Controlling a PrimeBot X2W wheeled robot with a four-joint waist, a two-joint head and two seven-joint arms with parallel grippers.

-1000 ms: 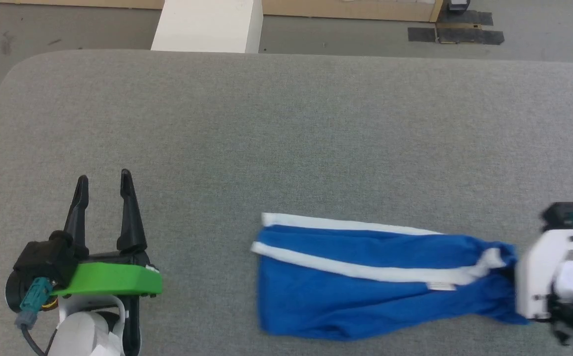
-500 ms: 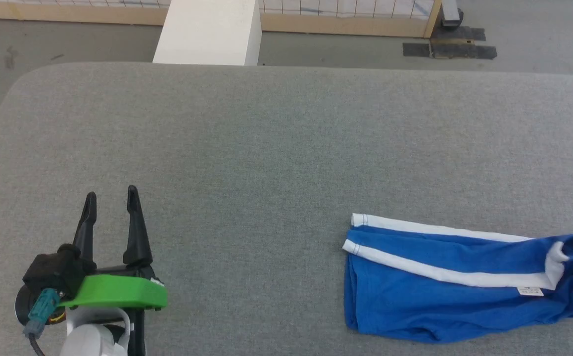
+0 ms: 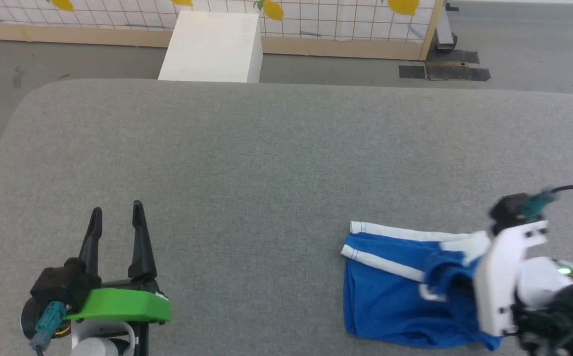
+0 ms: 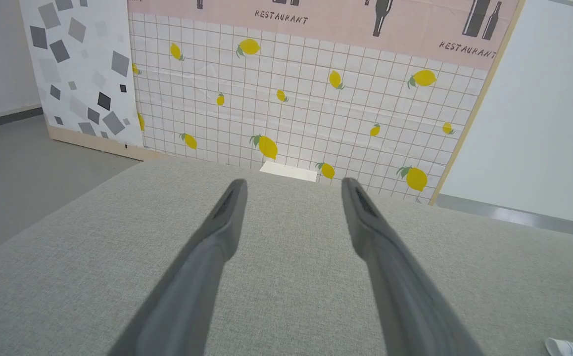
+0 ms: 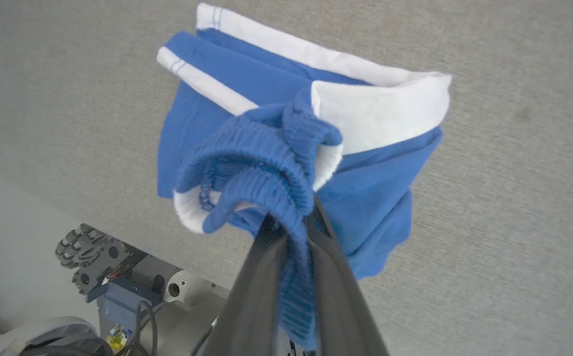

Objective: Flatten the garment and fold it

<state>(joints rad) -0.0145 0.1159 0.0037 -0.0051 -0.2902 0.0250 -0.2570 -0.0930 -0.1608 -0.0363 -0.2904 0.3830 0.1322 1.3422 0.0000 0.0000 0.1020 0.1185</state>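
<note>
One garment (image 3: 390, 301), blue shorts with white trim bands, is lying on the near right part of the grey table (image 3: 266, 148), its leg hems pointing left and its waist end bunching up on the right. The right gripper (image 5: 289, 225) is pinching the ribbed blue waistband (image 5: 262, 163), fingers pressed together on the cloth, and is holding that end raised so the fabric is draping back over the part that is resting on the table. The left gripper (image 3: 117, 206) is hovering well apart at the near left, fingers spread with nothing between them, pointing toward the far edge. Judging by the slack and puckers, a rough fold is probably in hand, not the flattening step; the waistband is gathering into a loop, not lying straight. The next move is likely calling for the right gripper to be letting the waist end go onto the rest of the shorts, with the left gripper staying at the near left
</note>
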